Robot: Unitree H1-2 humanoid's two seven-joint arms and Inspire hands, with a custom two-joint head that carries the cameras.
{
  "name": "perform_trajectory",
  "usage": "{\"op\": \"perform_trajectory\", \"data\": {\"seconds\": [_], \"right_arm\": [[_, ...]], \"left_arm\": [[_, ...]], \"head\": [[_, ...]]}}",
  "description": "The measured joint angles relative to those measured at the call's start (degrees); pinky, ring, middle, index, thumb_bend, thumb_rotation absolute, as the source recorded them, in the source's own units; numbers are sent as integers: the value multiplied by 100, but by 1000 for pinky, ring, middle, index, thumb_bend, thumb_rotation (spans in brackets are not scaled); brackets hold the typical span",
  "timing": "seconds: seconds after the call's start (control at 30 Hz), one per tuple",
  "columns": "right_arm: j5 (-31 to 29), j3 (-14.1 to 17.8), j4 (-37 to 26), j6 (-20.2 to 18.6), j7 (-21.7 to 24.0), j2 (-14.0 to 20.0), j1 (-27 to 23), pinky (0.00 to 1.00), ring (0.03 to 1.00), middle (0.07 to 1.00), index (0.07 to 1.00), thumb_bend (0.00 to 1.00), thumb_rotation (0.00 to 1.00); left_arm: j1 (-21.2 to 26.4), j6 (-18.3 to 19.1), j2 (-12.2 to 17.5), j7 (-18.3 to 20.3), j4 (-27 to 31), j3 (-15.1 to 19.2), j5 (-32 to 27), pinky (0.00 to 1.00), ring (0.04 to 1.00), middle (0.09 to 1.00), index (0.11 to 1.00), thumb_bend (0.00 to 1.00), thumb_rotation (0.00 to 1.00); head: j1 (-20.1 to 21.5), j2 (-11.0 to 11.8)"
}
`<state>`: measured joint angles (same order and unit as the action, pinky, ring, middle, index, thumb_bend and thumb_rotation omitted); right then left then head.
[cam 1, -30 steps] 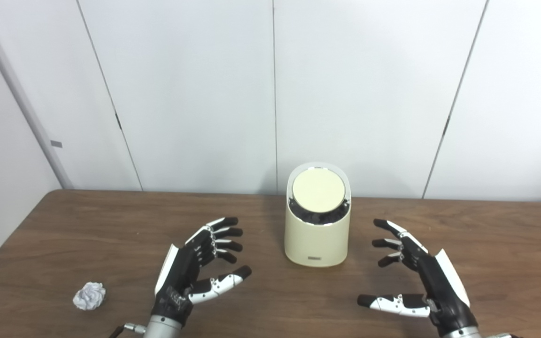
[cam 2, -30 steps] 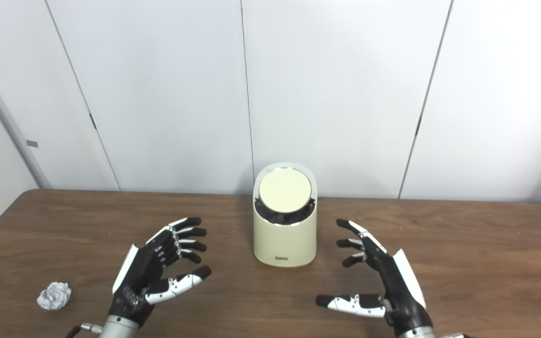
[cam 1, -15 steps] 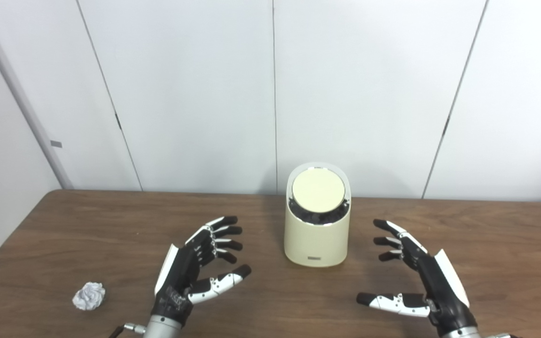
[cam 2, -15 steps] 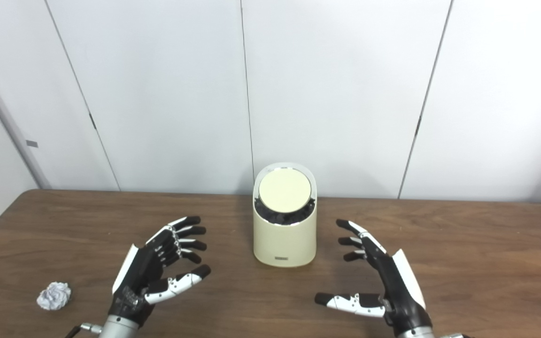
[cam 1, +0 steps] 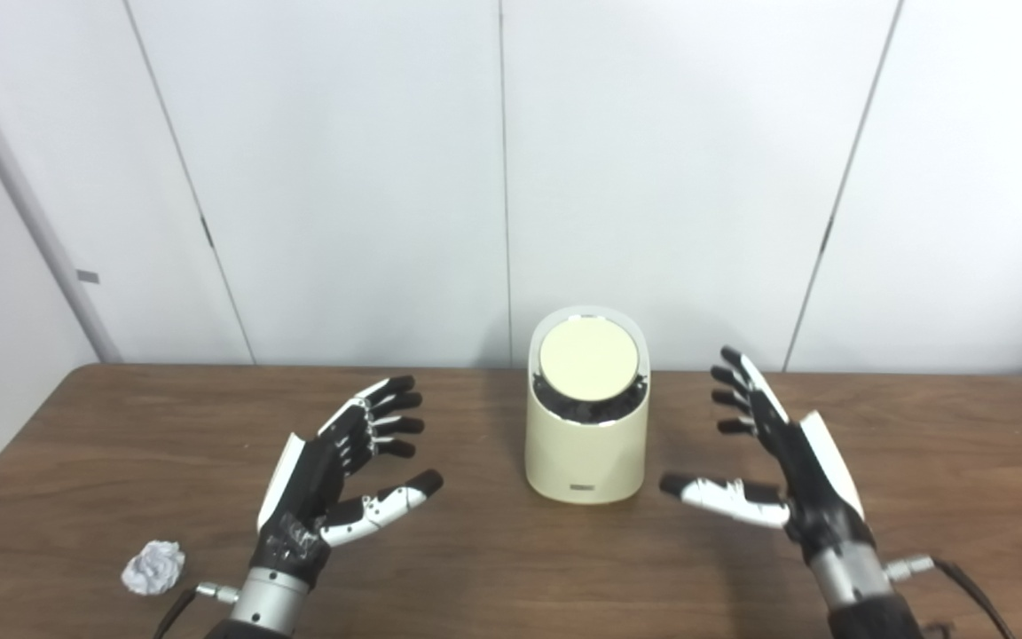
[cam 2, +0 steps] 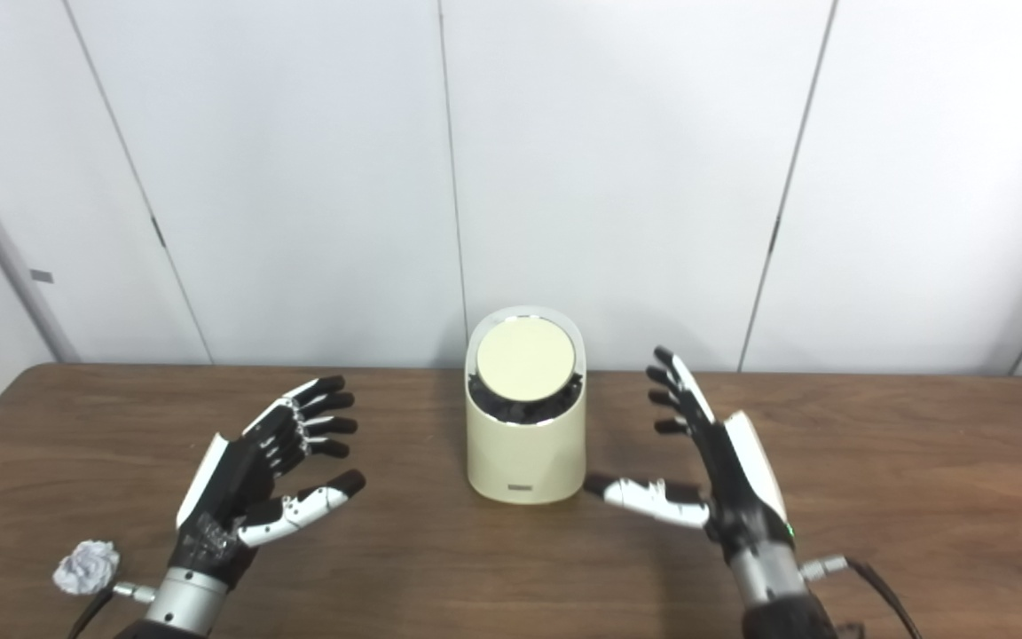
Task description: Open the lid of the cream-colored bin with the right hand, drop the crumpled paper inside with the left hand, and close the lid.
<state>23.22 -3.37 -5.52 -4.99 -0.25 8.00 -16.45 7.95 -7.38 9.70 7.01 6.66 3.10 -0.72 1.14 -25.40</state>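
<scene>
Right hand (cam 1: 786, 461) risen nearer one bin (cam 1: 587, 444), spread; left hand (cam 1: 334, 479) spread; one paper ball (cam 1: 153, 568).

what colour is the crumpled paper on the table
White, with greyish shadowed creases. The crumpled paper shows best in the left eye view, near the table's front left.

No legible text. The cream-colored bin (cam 1: 587, 444) carries a small dark label (cam 1: 581, 486) at its front base; characters unreadable.
</scene>
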Motion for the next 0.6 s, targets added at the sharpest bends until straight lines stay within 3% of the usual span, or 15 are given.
{"op": "perform_trajectory", "data": {"seconds": [0.1,0.33,0.6], "right_arm": [[12,-37,11,-164,31,0,-274,802,906,935,992,822,416],[319,-233,12,-540,66,11,-878,796,910,934,985,838,422],[450,-294,45,-1014,214,15,-1420,690,884,943,976,835,379]], "left_arm": [[-5,-8,1,1,-5,10,-25,645,730,808,840,685,79],[-80,-63,-6,0,-94,5,-11,644,729,802,832,692,112],[-79,-81,-14,-1,-114,-5,6,666,739,802,835,684,92]], "head": [[27,18],[71,53],[71,44]]}}
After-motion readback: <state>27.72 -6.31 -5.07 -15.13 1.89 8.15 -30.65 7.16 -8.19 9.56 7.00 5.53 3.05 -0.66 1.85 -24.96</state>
